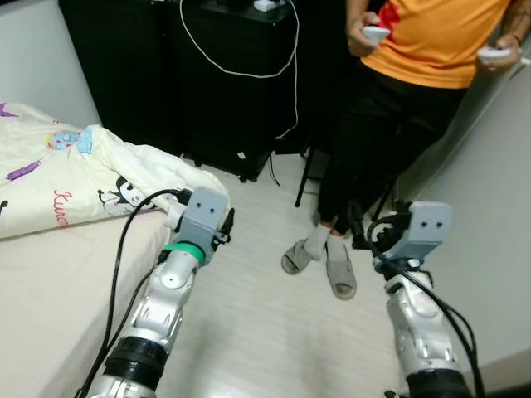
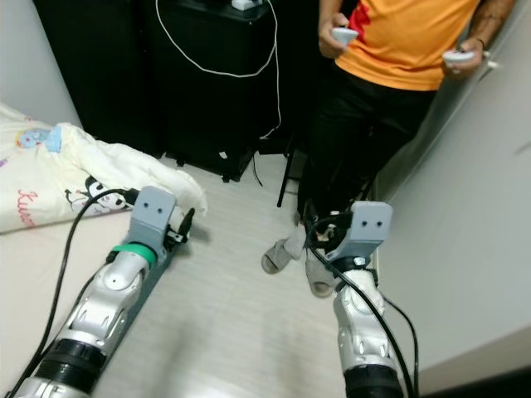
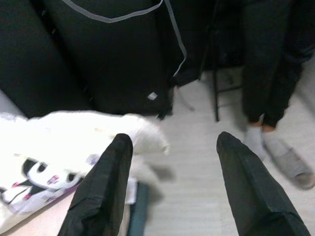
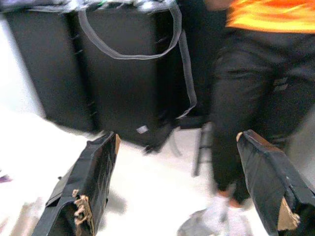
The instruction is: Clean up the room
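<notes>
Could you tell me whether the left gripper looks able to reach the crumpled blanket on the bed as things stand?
Probably yes. The left gripper is open and empty, and the blanket lies just ahead of it at the bed edge, with nothing between them.

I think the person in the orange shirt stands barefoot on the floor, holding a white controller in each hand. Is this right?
Not quite. The person is not barefoot: the left eye view shows grey socks in grey slippers. The rest holds: orange shirt, standing on the floor, a white controller in each hand.
</notes>
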Tool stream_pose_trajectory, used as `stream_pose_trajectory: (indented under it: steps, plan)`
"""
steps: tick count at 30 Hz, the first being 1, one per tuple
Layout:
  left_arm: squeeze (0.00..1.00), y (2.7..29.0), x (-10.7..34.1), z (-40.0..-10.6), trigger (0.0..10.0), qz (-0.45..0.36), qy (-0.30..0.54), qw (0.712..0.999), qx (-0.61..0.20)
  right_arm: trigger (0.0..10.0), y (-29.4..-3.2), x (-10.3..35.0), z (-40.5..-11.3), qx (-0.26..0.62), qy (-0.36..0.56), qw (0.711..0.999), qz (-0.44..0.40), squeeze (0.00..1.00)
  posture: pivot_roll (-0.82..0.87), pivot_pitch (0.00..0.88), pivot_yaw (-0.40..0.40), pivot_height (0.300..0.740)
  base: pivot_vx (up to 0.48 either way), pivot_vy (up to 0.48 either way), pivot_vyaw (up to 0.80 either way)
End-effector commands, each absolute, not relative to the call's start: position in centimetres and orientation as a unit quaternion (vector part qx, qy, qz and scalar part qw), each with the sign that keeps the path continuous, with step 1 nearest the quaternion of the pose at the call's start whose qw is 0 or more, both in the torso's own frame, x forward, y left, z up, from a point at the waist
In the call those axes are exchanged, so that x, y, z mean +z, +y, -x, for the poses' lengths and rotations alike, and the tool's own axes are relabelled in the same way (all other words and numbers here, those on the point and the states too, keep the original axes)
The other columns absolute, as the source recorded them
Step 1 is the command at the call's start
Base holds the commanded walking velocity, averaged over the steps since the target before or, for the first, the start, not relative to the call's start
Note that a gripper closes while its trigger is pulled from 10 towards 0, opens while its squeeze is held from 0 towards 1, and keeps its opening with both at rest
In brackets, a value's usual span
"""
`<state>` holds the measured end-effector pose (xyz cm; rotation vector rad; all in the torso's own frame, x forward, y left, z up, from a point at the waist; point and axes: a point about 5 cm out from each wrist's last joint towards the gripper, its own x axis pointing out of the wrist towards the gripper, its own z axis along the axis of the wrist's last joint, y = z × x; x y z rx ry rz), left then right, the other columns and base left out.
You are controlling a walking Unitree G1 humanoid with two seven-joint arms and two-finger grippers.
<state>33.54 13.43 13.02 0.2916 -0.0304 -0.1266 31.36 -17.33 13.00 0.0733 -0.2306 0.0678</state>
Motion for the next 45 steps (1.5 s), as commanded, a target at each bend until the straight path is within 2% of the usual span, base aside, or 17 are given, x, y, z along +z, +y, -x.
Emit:
stream_pose_trajectory:
  steps: [1,14,30,45]
  plan:
    - [0.00,13.0,12.5,-33.3,10.0,-0.145,-0.008,0.987,-0.069,10.0,-18.1,12.4,-31.1,0.020,-0.102,0.994,-0.028,0.00,0.01,0.068,-0.002,0.740,0.461,0.000,0.00]
    - [0.00,13.1,12.0,-33.1,10.0,-0.149,0.004,0.987,-0.065,10.0,-17.9,12.2,-31.1,0.026,-0.097,0.994,-0.031,0.00,0.01,0.068,-0.002,0.740,0.431,0.000,0.00]
    - [0.00,13.2,10.5,-32.2,10.0,-0.166,0.023,0.983,-0.071,10.0,-17.8,10.7,-30.7,0.031,-0.066,0.997,-0.013,0.00,0.01,0.070,-0.010,0.740,0.000,0.000,0.00]
    - [0.00,13.2,9.7,-31.7,10.0,-0.172,0.034,0.982,-0.076,10.0,-16.5,9.5,-30.2,0.047,-0.050,0.998,-0.016,0.00,0.02,0.069,-0.010,0.740,0.000,0.000,0.00]
